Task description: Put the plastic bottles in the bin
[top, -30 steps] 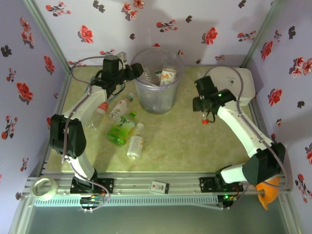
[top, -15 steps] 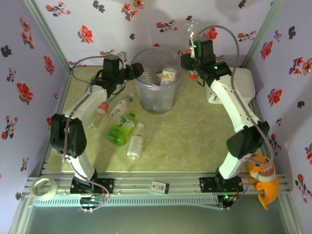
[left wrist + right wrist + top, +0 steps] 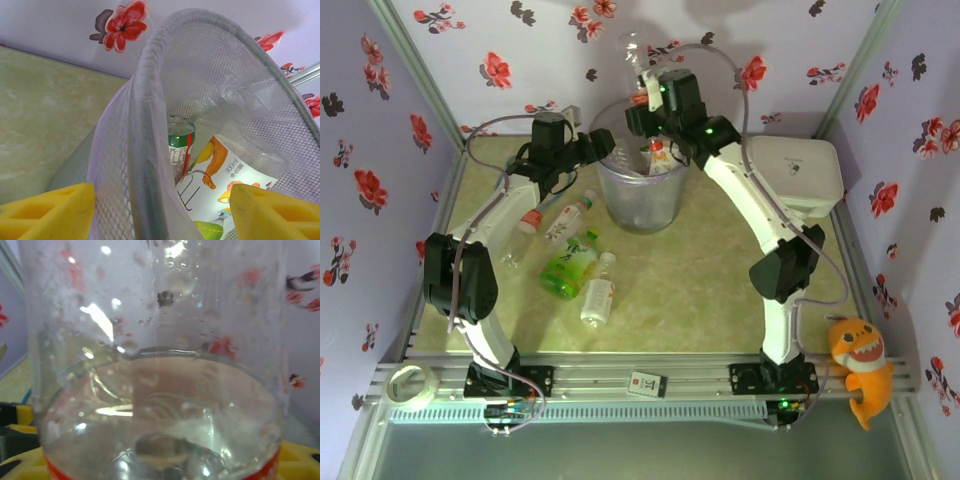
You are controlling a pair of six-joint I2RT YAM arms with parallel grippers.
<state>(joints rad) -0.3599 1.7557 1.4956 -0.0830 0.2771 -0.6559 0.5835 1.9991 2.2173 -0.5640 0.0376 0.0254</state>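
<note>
- The pale green desk [image 3: 720, 290] stands inside walls papered with red and black flowers
- The bin [image 3: 642, 200], a translucent grey round basket, stands toward the desk's far edge, between the two arms
- A white rounded box [image 3: 805, 170] lies in the far right corner, near the bin
- The left hand [image 3: 603, 148] is at the bin's left rim, its yellow fingers [image 3: 50, 212] part-way spread, one outside the wall and one inside, clamping nothing
- The right hand [image 3: 645, 95] is lifted above the bin's far rim, clamped on a clear bottle [image 3: 631, 50] with a red band that rises above the hand
- Four loose bottles lie on the desk left of the bin: a green-labelled one [image 3: 568, 265], a white-capped one [image 3: 597, 292], a slim one [image 3: 567, 218] and a red-capped one [image 3: 525, 225]
- Binned bottles [image 3: 662, 155] lie inside the bin, among them one with a green label
</note>
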